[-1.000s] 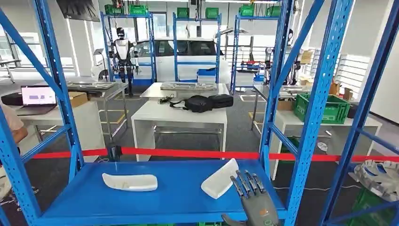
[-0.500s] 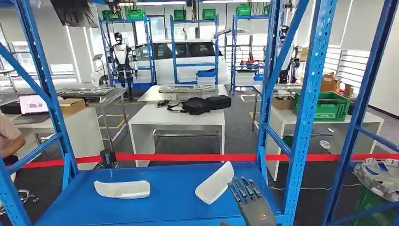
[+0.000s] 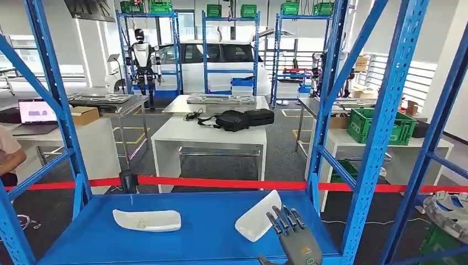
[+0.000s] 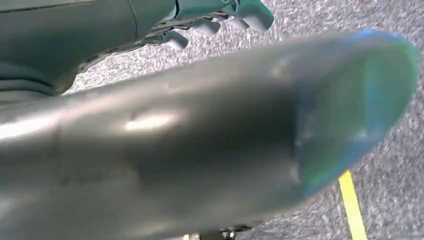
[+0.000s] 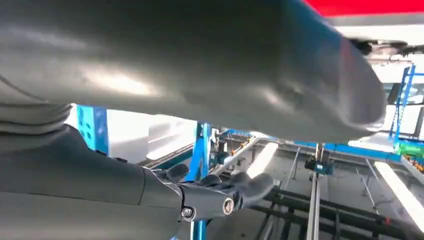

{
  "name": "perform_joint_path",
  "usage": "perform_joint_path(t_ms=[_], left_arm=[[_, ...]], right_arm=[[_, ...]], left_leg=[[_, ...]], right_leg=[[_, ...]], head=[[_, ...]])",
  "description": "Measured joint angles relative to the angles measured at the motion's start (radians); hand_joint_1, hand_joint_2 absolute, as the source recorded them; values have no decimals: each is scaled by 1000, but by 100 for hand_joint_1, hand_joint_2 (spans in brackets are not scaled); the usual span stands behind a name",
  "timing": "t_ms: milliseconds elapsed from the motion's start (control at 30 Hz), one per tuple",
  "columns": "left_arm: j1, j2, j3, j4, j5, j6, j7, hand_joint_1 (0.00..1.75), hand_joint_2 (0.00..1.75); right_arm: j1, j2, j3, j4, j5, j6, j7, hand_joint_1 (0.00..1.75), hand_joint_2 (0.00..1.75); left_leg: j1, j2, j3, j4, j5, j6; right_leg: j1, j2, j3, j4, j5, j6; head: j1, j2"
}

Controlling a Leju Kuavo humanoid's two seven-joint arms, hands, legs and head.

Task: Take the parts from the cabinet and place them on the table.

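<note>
The right hand (image 3: 292,237) is dark grey, with long thin fingers (image 3: 282,218) made of many small links. Its back has a small round green and orange mark. Up close it has a fat, smooth, shiny grey thumb (image 5: 210,65) and a silver screw (image 5: 187,212). The left hand (image 4: 165,145) has a fat shiny grey thumb too.
</note>
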Motion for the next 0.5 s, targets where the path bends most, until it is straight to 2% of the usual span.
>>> perform_joint_path(t_ms=[67, 100, 133, 167, 200, 233, 267, 300, 400, 433, 467, 500], left_arm=[[-1, 0, 0, 0, 0, 0, 0, 0, 0], [-1, 0, 0, 0, 0, 0, 0, 0, 0], [1, 0, 0, 0, 0, 0, 0, 0, 0], [2, 0, 0, 0, 0, -1, 0, 0, 0], [1, -1, 0, 1, 0, -2, 0, 0, 0], [1, -2, 0, 1, 0, -3, 1, 0, 0], [0, -3, 0, 1, 0, -4, 3, 0, 0], [-3, -3, 0, 0, -1, -4, 3, 0, 0], [-5, -4, 0, 1, -2, -5, 6, 0, 0], [-6, -3, 0, 1, -2, -6, 6, 0, 0], [-6, -3, 0, 0, -2, -6, 5, 0, 0], [-8, -4, 0, 1, -2, -6, 6, 0, 0]], right_arm=[[5, 0, 0, 2, 0, 0, 0, 0, 0], [8, 0, 0, 5, -1, 0, -1, 0, 0], [11, 0, 0, 7, -6, 0, -8, 0, 0], [11, 0, 0, 9, -11, 1, -19, 0, 0], [10, 0, 0, 9, -17, 0, -28, 0, 0], [9, 0, 0, 9, -23, 0, -38, 0, 0], [7, 0, 0, 10, -30, -2, -52, 0, 0], [4, 0, 0, 11, -36, -5, -65, 0, 0], [4, 1, 1, 11, -50, -7, -85, 0, 0], [4, 1, 1, 11, -52, -7, -87, 0, 0], [3, 3, 1, 11, -52, -8, -93, 0, 0], [2, 4, 1, 11, -54, -8, -92, 0, 0]], left_leg=[[-1, 1, 4, 0, -6, 7], [-1, 0, 6, 2, -9, 6], [-1, -1, 9, 3, -13, 6], [-1, -2, 15, 4, -19, 4], [-1, -3, 21, 5, -23, 2], [-1, -3, 29, 5, -29, -2], [-1, -3, 35, 5, -35, -7], [-8, -3, 33, 8, -40, -14], [-3, -2, 39, -2, -41, -29], [-7, -1, 45, -4, -46, -38], [-3, -1, 38, 12, -52, -41], [-3, 0, 17, 54, -72, -44]], right_leg=[[-3, 0, -100, 172, -64, 6], [-3, 0, -137, 227, -72, 6], [-3, 0, -156, 240, -58, 5], [-4, 0, -147, 193, -9, 2], [-3, 0, -119, 121, 40, -1], [-2, 0, -78, 27, 92, -7], [0, -2, -46, -58, 120, -14], [6, -2, -31, -73, 101, -17], [10, 1, -31, -72, 96, -28], [3, 2, -24, -81, 98, -35], [0, 1, -14, -88, 99, -41], [-2, 0, -9, -89, 95, -49]], head=[[0, 0], [0, 0], [1, 0], [2, 0], [2, 0], [2, 0], [2, 0], [1, 0], [0, 0], [0, 0], [0, 0], [-4, 0]])
